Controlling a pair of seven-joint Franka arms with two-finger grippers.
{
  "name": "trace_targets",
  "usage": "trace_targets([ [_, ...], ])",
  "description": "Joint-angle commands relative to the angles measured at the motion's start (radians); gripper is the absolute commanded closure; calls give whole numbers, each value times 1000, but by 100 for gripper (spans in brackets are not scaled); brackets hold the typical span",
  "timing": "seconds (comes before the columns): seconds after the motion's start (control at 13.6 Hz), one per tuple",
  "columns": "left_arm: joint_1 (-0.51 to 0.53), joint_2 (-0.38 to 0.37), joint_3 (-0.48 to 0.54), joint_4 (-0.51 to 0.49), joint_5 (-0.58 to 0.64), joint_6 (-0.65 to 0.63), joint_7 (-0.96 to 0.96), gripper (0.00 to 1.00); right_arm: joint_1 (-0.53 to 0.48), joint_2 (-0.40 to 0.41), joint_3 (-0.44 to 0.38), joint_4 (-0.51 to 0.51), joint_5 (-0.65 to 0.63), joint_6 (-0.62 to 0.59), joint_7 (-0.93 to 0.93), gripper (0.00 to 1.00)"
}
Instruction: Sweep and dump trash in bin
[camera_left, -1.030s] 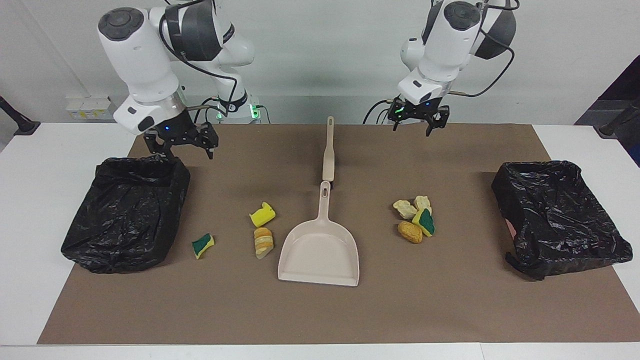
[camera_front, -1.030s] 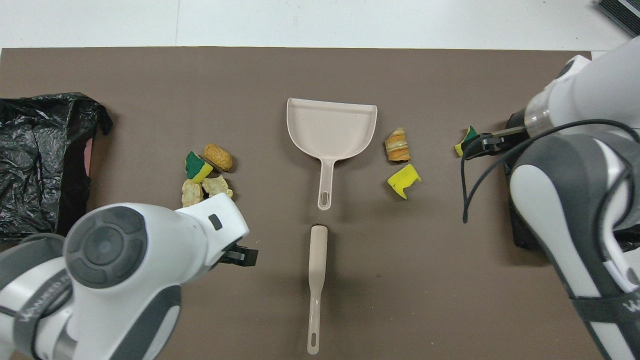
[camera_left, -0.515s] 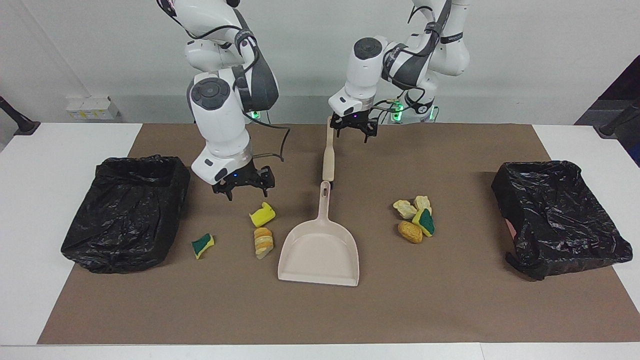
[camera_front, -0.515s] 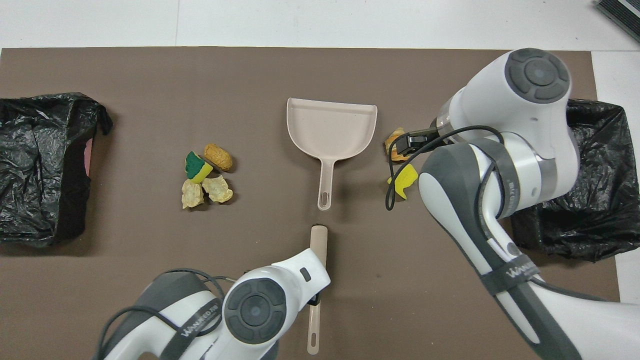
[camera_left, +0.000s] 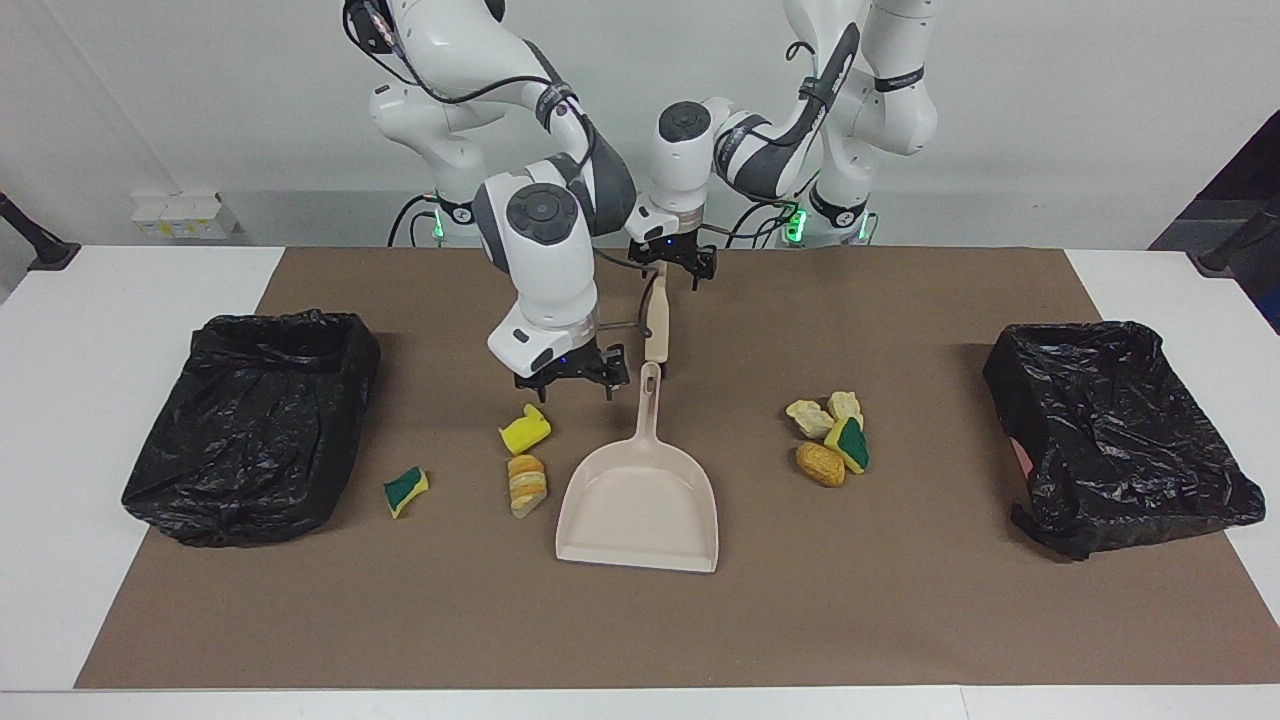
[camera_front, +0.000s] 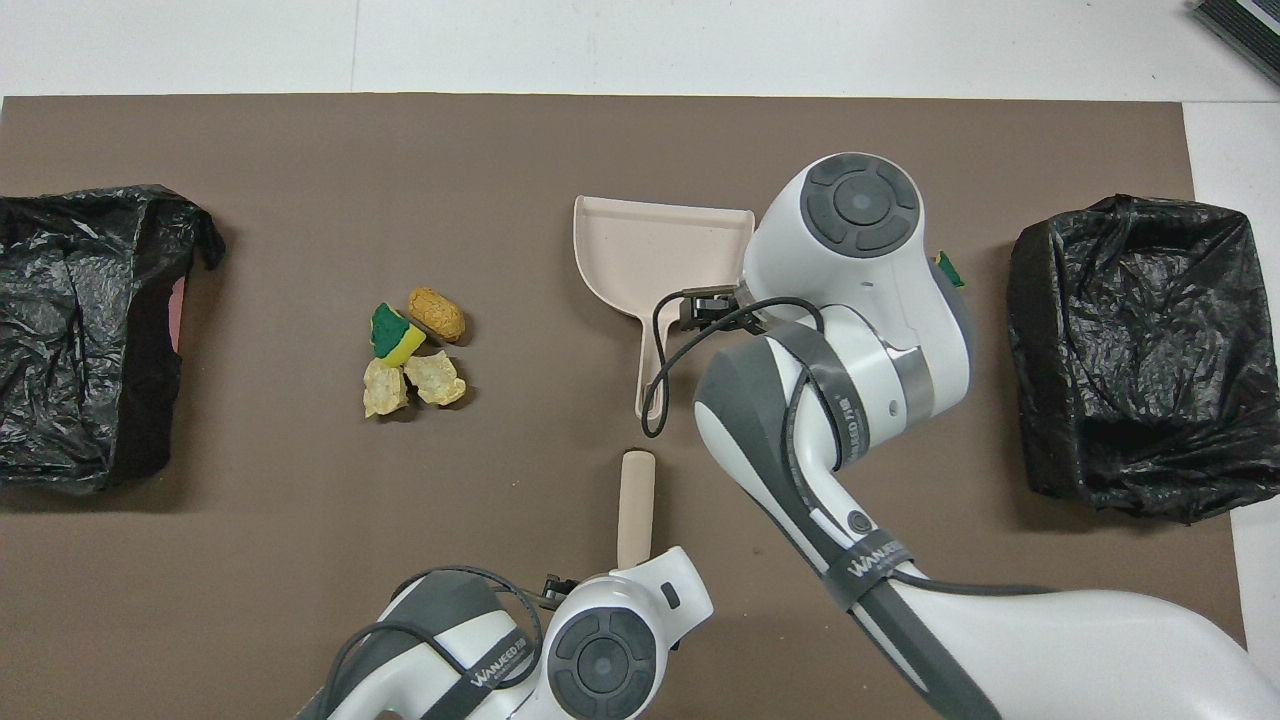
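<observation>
Both grippers stand with fingers apart and empty: the right gripper (camera_left: 567, 385) hangs just beside the dustpan (camera_left: 640, 500) handle, the left gripper (camera_left: 672, 268) over the brush (camera_left: 657, 315) nearer the robots. Trash (camera_left: 828, 438) lies in two groups either side of the dustpan. If the right gripper drops off-centre, it could nudge the thin handle and swing the dustpan into the yellow scrap (camera_left: 525, 430) beside it.

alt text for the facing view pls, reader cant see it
Two robot arms reach over a brown mat: the right pincer hangs open beside the beige dustpan handle, the left pincer open over the beige brush. Sponge and bread scraps lie on both sides of the dustpan, with a black-lined bin at each end.
</observation>
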Motion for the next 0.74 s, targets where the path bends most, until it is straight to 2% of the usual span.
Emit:
trace_targets([
  [0.0, -38, -35, 17, -59, -13, 39, -36, 0, 34, 144, 9, 171, 12, -1, 97, 0],
  [0.15, -83, -21, 19, -62, -16, 49, -70, 3, 68, 217, 7, 256, 12, 1, 148, 0],
  [0.22, -83, -12, 19, -60, -16, 67, -83, 27, 77, 230, 7, 257, 10, 16, 162, 1],
  [0.29, -80, -1, 22, -48, -16, 69, -83, 27, 90, 232, 7, 250, 7, 22, 166, 4],
  [0.37, -75, 3, 22, -27, -16, 52, -87, 26, 93, 230, 7, 242, 3, 19, 166, 13],
  [0.44, -74, 0, 22, -21, -16, 46, -93, 26, 99, 225, 7, 233, 3, 22, 166, 17],
  [0.51, -74, -4, 23, -16, -16, 46, -97, 29, 99, 222, 7, 222, 7, 21, 166, 23],
  [0.66, -74, -4, 23, -16, -16, 44, -97, 66, 99, 210, 7, 179, 6, 18, 170, 27],
])
